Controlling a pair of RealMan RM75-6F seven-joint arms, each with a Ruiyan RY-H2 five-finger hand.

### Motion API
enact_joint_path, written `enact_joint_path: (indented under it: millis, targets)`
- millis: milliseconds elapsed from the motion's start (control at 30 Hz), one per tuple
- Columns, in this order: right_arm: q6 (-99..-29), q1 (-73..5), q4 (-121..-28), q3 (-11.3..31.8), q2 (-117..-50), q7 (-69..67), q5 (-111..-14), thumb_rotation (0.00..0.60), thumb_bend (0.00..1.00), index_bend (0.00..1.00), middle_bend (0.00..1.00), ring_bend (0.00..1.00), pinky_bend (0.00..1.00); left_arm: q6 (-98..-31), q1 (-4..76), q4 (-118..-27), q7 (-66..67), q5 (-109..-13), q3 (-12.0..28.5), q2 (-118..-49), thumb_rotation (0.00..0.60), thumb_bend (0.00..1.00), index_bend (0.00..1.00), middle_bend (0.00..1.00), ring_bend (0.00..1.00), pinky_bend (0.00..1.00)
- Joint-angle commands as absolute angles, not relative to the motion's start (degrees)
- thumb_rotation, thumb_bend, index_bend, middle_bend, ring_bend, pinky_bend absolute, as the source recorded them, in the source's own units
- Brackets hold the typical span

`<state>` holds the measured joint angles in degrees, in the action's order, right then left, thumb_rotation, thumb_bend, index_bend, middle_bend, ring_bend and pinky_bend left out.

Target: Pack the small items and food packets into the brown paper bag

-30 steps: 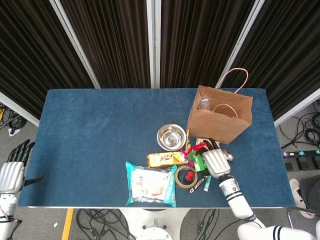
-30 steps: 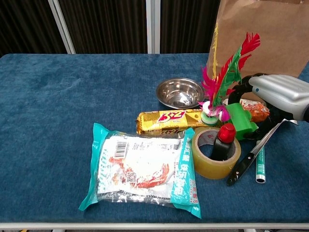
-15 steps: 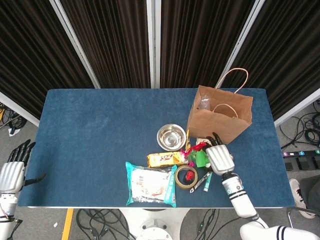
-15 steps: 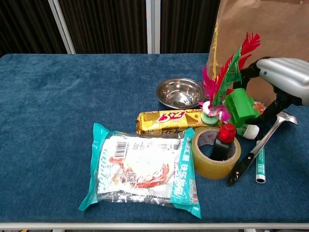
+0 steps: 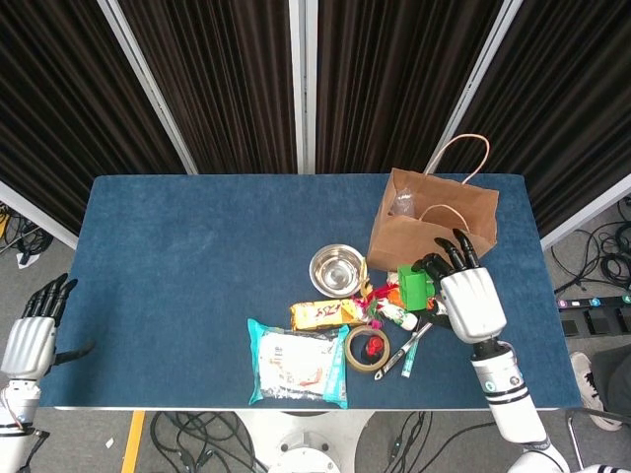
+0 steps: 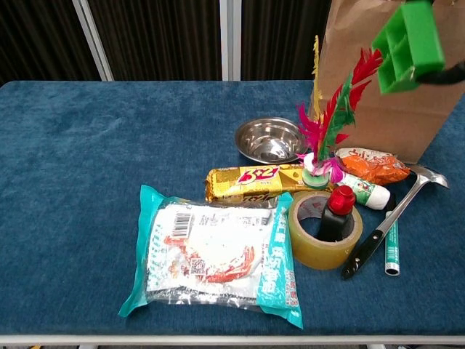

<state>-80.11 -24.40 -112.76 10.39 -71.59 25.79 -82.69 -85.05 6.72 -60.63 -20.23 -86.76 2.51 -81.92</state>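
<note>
The brown paper bag (image 5: 434, 235) stands open at the back right of the blue table (image 5: 197, 256). My right hand (image 5: 471, 298) holds a green plastic block (image 5: 412, 286) in the air just in front of the bag; in the chest view the green block (image 6: 407, 45) hangs high against the brown paper bag (image 6: 378, 94). On the table lie a feather shuttlecock (image 6: 327, 138), an orange packet (image 6: 370, 164), a yellow snack bar (image 6: 251, 182) and a noodle packet (image 6: 218, 254). My left hand (image 5: 32, 333) hangs open off the table's left edge.
A steel bowl (image 6: 270, 139) sits behind the snack bar. A tape roll (image 6: 325, 231) rings a red-capped bottle (image 6: 338, 209). A metal spoon (image 6: 389, 222), a pen (image 6: 392, 251) and a white tube (image 6: 363, 190) lie right of it.
My right hand has lifted the green block off the table, up and toward the bag. The orange packet and white tube beneath it are now uncovered. My left hand barely shifted.
</note>
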Motion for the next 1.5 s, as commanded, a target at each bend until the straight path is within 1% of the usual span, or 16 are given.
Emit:
enact_joint_path:
  millis: [33,167,267,400,500,633,767,900,1033,1300,1500]
  targets:
    - [-82.6,-24.5,-117.3,13.5,-69.0,26.9,-85.6,0.600,0.08,0.50,0.43,0.16,0.05,-85.1,7.0,-61.3,-19.5,-86.7,2.8,-81.9,0.600,0.13,0.08,0.06,0.00,0.12]
    - [-83.4,-26.2,-121.0,18.2,-66.7,29.1,-84.9,0.600,0.09,0.50,0.43,0.16,0.05,-85.1,7.2,-62.4,-18.6,-86.6,3.0,-81.5,0.600,0.13,0.08,0.06,0.00,0.12]
    - [-84.0,-27.5,-121.8,21.5,-65.9,30.6,-83.6,0.600,0.09,0.50,0.43,0.16,0.05,-85.0,7.1,-62.9,-18.4,-86.4,3.0,-81.2,0.600,0.13,0.08,0.06,0.00,0.12]
    - [-84.6,-30.1,-118.9,26.5,-65.4,33.7,-81.3,0.600,0.09,0.50,0.43,0.17,0.06,-85.0,7.1,-63.1,-18.3,-86.5,2.9,-81.1,0.600,0.13,0.08,0.06,0.00,0.12]
    - [-84.3,-31.6,-115.8,28.6,-65.0,34.2,-79.4,0.600,0.09,0.50,0.43,0.17,0.06,-85.0,7.1,-63.1,-18.3,-86.4,3.0,-81.1,0.600,0.13,0.08,0.06,0.00,0.12]
    - [-84.0,-32.9,-111.4,30.3,-65.1,34.4,-76.4,0.600,0.08,0.50,0.43,0.17,0.06,-84.9,7.2,-62.9,-18.3,-86.3,3.0,-81.3,0.600,0.13,0.08,0.06,0.00,0.12]
    - [-82.4,-33.7,-106.4,30.5,-65.7,33.5,-71.9,0.600,0.08,0.50,0.43,0.17,0.06,-84.7,7.4,-62.8,-18.3,-86.3,3.0,-81.4,0.600,0.13,0.08,0.06,0.00,0.12]
    - [-79.9,-34.5,-98.6,29.4,-67.2,30.7,-68.6,0.600,0.08,0.50,0.43,0.17,0.06,-84.4,7.5,-62.7,-18.1,-86.3,2.9,-81.5,0.600,0.13,0.08,0.06,0.00,0.12]
    - [-77.5,-34.9,-93.1,27.8,-69.1,27.9,-66.1,0.600,0.08,0.50,0.43,0.17,0.06,-84.4,7.5,-62.9,-17.9,-86.1,3.0,-81.4,0.600,0.13,0.08,0.06,0.00,0.12]
    - [-73.0,-35.2,-89.6,24.8,-72.1,22.8,-62.9,0.600,0.08,0.50,0.43,0.17,0.06,-84.1,7.7,-63.1,-17.5,-86.1,3.0,-81.2,0.600,0.13,0.08,0.06,0.00,0.12]
    - [-72.4,-35.4,-88.7,23.8,-73.2,22.4,-61.7,0.600,0.08,0.50,0.43,0.17,0.06,-84.0,7.6,-62.9,-17.7,-85.8,3.1,-81.2,0.600,0.13,0.08,0.06,0.00,0.12]
